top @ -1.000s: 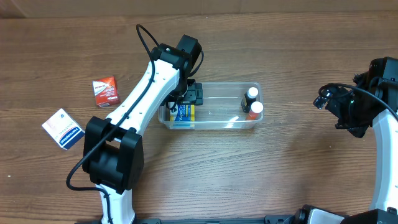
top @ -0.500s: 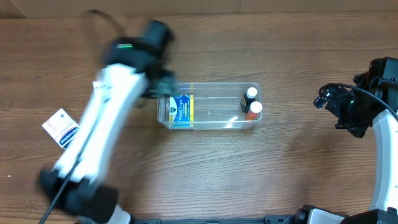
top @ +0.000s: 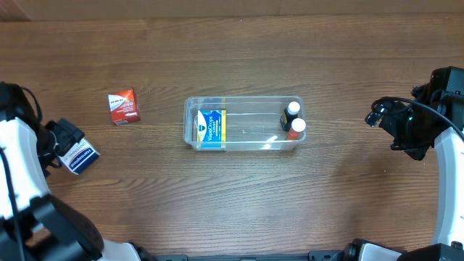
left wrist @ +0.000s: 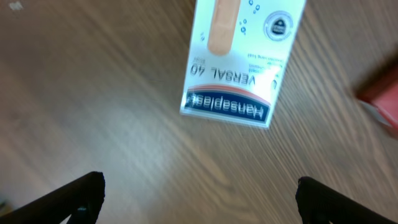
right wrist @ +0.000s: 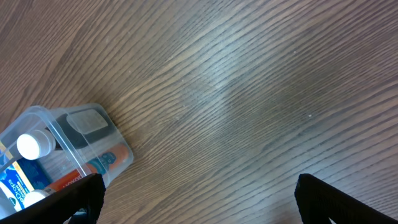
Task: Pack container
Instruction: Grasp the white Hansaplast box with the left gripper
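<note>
**Container.** The container (top: 254, 125) stands upright and open-topped at the middle of the table (top: 232, 210), its long side running left to right. It is well apart from both grippers. A blue and yellow box (top: 211, 129) lies flat inside it, against the left end wall. Two white-capped bottles stand at the right end: a dark bottle (top: 292, 109) at the rear and an orange bottle (top: 298, 128) just in front of it. Whether the two touch cannot be told.

**Left gripper.** The left gripper (left wrist: 199, 202) has its jaws spread wide with nothing between them. Only the black fingertips (left wrist: 84, 193) show, at the bottom corners of the left wrist view. The gripper is at the left edge of the table, over bare wood. A white and blue plaster box (left wrist: 239, 62) lies flat just ahead of it, print side up, touched by neither finger. In the overhead view this box sits askew beside the left arm (top: 22, 167). A red box (top: 123, 107) lies flat near the plaster box, on the container's side of it. It appears as a red blur at the right edge of the left wrist view.

**Right gripper.** The right gripper (right wrist: 199, 202) has its jaws spread wide and holds nothing. It is over bare wood at the right side of the table. The right end of the container, with the bottles, shows at the lower left of the right wrist view. Both grippers are well above the table.
</note>
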